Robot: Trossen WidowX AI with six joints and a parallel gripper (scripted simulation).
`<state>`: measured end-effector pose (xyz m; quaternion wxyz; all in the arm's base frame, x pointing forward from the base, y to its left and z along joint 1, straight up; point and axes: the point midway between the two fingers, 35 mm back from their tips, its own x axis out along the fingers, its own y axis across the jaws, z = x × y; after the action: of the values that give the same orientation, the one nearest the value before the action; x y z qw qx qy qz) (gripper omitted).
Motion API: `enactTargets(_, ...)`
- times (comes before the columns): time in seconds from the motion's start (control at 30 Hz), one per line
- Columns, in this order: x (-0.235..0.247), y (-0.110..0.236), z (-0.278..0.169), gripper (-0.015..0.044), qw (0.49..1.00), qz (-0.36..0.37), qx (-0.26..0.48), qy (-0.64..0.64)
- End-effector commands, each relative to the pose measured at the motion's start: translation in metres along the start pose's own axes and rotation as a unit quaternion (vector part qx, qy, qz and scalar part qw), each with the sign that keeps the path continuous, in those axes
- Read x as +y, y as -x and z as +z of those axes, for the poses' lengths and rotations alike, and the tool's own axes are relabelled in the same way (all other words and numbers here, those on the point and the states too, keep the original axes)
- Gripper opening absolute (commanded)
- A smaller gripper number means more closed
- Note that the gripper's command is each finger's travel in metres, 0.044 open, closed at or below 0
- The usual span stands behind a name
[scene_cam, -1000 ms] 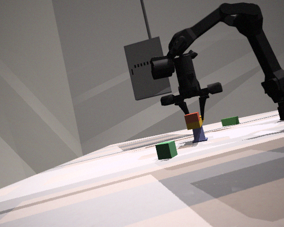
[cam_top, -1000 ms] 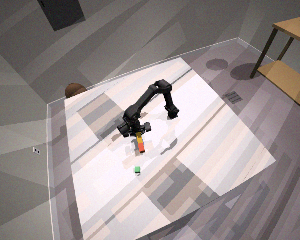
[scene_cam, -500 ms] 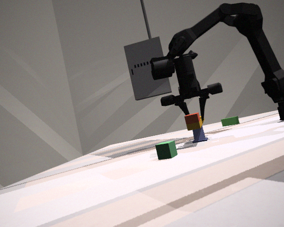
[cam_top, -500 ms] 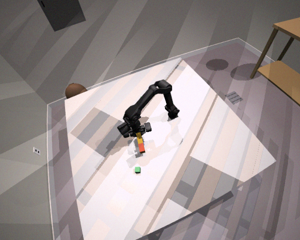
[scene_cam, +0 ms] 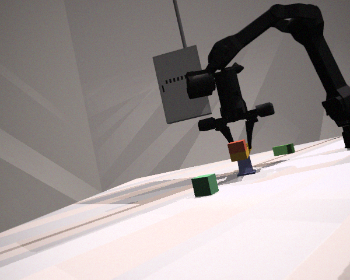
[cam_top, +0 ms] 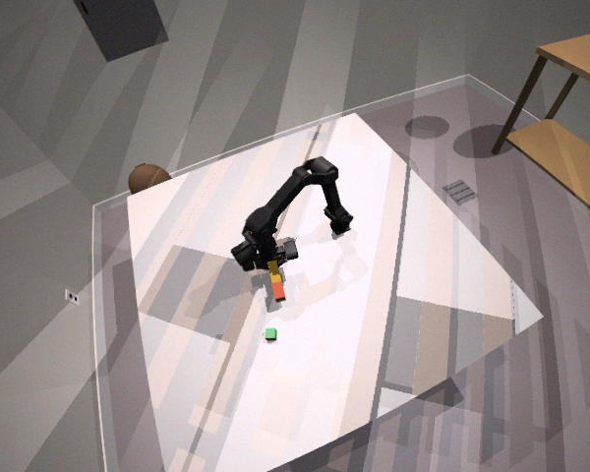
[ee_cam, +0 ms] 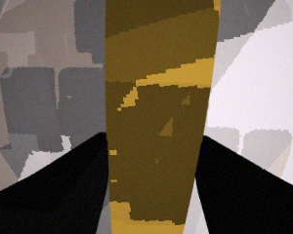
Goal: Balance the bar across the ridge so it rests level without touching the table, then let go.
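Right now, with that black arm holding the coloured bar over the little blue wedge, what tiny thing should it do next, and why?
Probably open the end effector slowly. The orange-and-yellow rectangular bar appears to sit on top of the blue ridge block, clear of the white table, and looks roughly level, though the exterior view shows it nearly end-on. If it tips, regrasp and shift it.

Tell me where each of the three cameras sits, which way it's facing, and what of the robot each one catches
Top: high above, angled down at the white table; shows the whole arm, the bar and a green cube.
Exterior: low by the table's surface, facing the arm; shows the gripper shut on the bar, held over the blue ridge, between two green cubes.
Wrist: on the gripper, looking along the bar; both black fingers flank it.
Shared: every view shows the bar in the gripper.
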<state>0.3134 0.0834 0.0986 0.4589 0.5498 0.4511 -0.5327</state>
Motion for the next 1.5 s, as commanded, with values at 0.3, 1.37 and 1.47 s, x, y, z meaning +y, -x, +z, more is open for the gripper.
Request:
enactTargets(0.3,0.0004,-0.0015,-0.0002,0.0000,1.000,0.001,0.000,-0.002)
enactTargets(1.37,-0.0001,-0.0042,0.0002,0.0000,1.000,0.001,0.000,-0.002)
enactTargets(1.47,-0.0002,-0.0044,0.0003,0.0000,1.000,0.001,0.000,-0.002)
